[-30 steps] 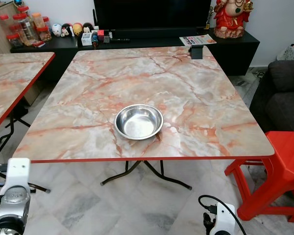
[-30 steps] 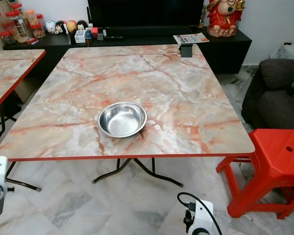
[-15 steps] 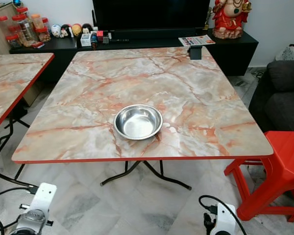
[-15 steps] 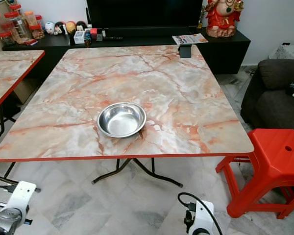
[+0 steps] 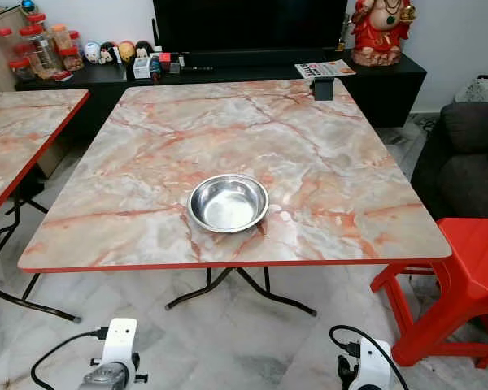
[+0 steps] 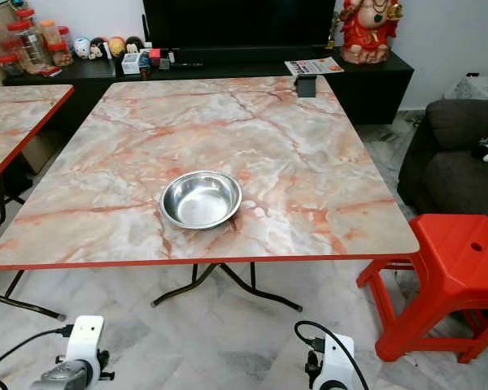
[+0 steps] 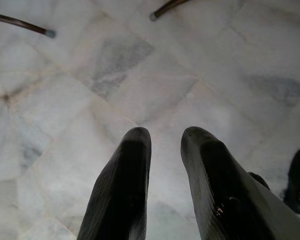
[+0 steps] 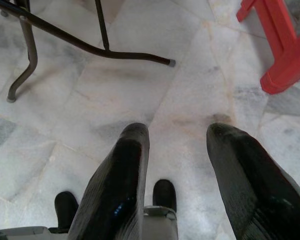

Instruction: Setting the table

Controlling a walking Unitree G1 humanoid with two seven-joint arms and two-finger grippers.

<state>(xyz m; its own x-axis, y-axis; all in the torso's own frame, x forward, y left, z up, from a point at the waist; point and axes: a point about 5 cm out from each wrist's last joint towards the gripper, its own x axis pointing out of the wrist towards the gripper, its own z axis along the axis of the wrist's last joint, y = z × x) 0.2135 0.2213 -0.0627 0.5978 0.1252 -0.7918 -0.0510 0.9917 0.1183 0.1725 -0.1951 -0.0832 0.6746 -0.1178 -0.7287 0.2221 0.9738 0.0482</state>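
One steel bowl point(image 5: 228, 203) rests upright on the marble-patterned table point(image 5: 309, 154), toward the table's near edge and roughly midway across it. The bowl holds nothing. Beyond the table's near edge, both arms hang low over the tiled floor point(image 7: 140, 85), well apart from the bowl and below the tabletop level. The left gripper point(image 7: 165, 137) points down at the floor; its fingers stand slightly parted with a narrow gap, holding nothing. The right gripper point(image 8: 177, 132) also points at the floor near the table's black legs point(image 8: 90, 47); its fingers are spread wider and grip nothing. Right of the table stands a red stool point(image 5: 464, 276).
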